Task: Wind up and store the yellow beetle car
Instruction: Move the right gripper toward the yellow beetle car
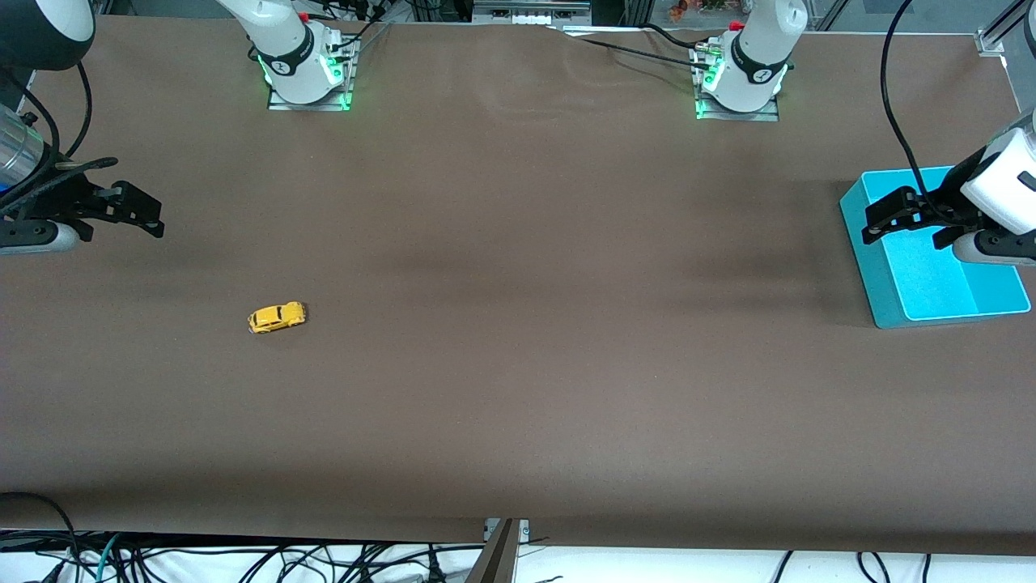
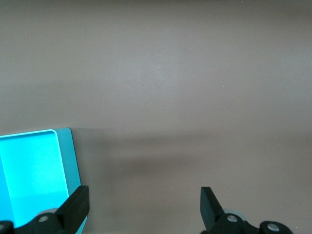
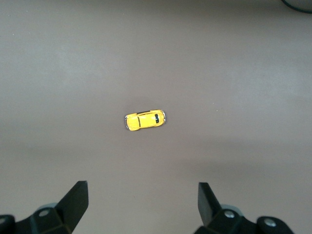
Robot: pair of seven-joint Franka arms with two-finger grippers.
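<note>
Yellow and small, the yellow beetle car (image 1: 277, 317) is seen resting on its wheels on the brown cloth of the bench (image 1: 518, 389), toward the right arm's end and well apart from everything else. Nothing is touching it, so neither the winding nor the storing is judged to have begun.

The right claw (image 1: 142, 212) is held in the air above the bench at that same end, not over the car itself. Its fingers (image 3: 75, 199) are spread wide and nothing is held between them. In the right wrist view the car (image 3: 145, 120) is framed almost centrally, which suggests the claw is posed so that the toy can be sighted before any approach.

At the left arm's end a cyan bin (image 1: 939, 267) is set on the bench, far from the car. It is taken to be the storage place, since nothing else on the bench could hold the toy. The left claw (image 1: 906, 217) is held above the bin's edge, its fingers (image 2: 78, 204) parted with nothing between them; this arm appears to be waiting. Only a corner of the bin (image 2: 34, 170) is caught in the left wrist view, and it looks empty there.
</note>
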